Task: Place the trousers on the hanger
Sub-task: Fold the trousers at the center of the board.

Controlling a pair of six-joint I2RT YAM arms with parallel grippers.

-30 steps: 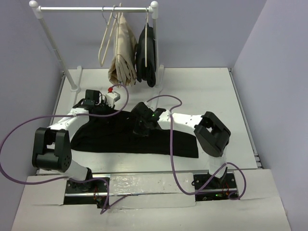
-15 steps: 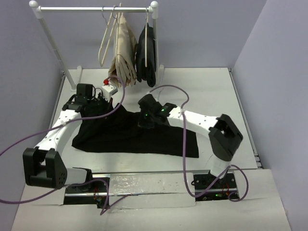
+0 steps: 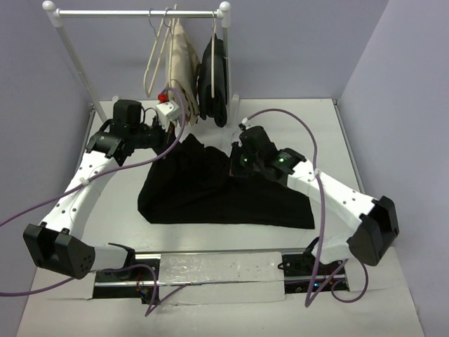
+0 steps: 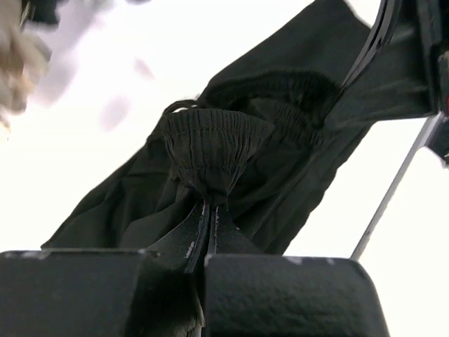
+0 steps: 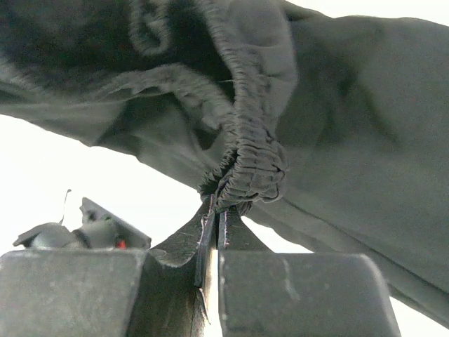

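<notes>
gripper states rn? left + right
Left gripper: closed, pinching the trousers at the waistband.
Right gripper: closed, also pinching the trousers at the waistband.

left gripper [image 4: 208,210]: tips buried in the bunched waistband of the trousers [image 4: 295,168], lower middle of its wrist view; from above, lost behind wrist and cable.
right gripper [image 5: 214,210]: tips sunk in gathered elastic, lower middle; from above, black against black cloth, not separable.
trousers' extent: cut by the top and right edges of the right wrist view.
beige blur [image 4: 14,53]: upper left of the left wrist view, out of focus, cut by the edge.
pale rod [image 4: 393,189]: right side, lower end behind the gripper body.
hanger [image 3: 151,63]: top centre from above, too thin to trace fully.
dark part with red spot [image 5: 105,235]: lower left, half behind the finger, unidentifiable.
</notes>
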